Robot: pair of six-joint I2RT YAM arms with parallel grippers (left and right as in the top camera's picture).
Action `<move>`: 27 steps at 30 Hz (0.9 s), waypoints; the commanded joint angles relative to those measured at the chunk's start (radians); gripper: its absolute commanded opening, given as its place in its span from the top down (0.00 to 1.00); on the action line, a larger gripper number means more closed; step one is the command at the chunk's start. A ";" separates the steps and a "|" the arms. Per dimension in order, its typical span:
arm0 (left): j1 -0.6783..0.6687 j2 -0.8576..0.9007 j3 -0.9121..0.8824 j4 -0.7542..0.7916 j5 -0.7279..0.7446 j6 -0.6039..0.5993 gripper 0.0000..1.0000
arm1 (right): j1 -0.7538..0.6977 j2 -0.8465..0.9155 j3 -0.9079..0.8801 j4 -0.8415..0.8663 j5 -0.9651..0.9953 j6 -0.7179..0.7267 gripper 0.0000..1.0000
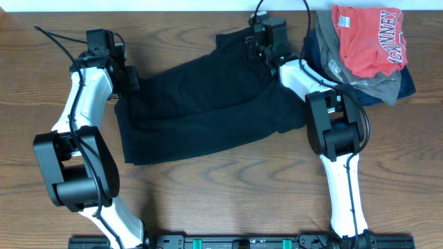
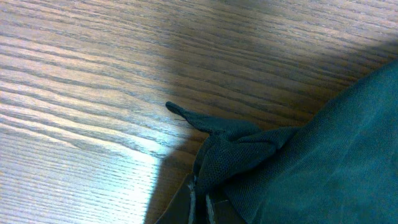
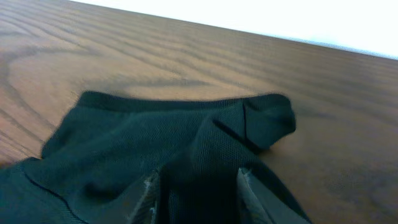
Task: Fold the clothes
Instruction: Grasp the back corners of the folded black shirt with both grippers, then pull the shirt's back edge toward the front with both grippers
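Black garment (image 1: 208, 104) lying in a rough slanted block across the middle of the wooden counter (image 1: 208, 200), sleeves not visible from overhead. Left fingers (image 1: 129, 79) narrow, pinched on a bunched corner at the left edge, with a small point of cloth poking out onto bare wood in the left wrist view. Right fingers (image 1: 259, 50) at the far right corner, closing on a thick ridge of fabric rising between them. Red shirt (image 1: 367, 34) on grey and navy garments (image 1: 370, 88), piled just beside the right arm; not part of the job.

Step in hand, by judgement: taking hold of the garment's far right corner while the left hand holds still.

Procedure:
1. Raise both corners together and level, clear of the lower layer.
2. Hold the gripped edge taut between the two grips to prevent sag at mid-span.
3. Draw toward the near edge at equal pace on both sides.
4. Lay down edge to edge, then smooth.
5. Release only once flat on the counter.
6. Keep the right arm off the neighbouring pile.
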 commanded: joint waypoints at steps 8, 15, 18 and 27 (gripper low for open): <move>0.002 0.002 0.010 0.000 -0.016 -0.009 0.94 | -0.015 0.044 0.008 0.045 0.038 0.042 0.97; 0.002 -0.002 0.010 0.027 -0.016 -0.008 0.94 | -0.059 0.037 0.173 -0.122 0.039 0.040 0.99; 0.002 -0.015 0.010 0.027 -0.016 -0.008 0.94 | -0.073 0.036 0.298 -0.284 0.027 -0.003 0.99; 0.002 -0.063 0.010 0.031 -0.016 -0.009 0.94 | -0.073 0.058 0.456 -0.470 -0.017 -0.129 0.73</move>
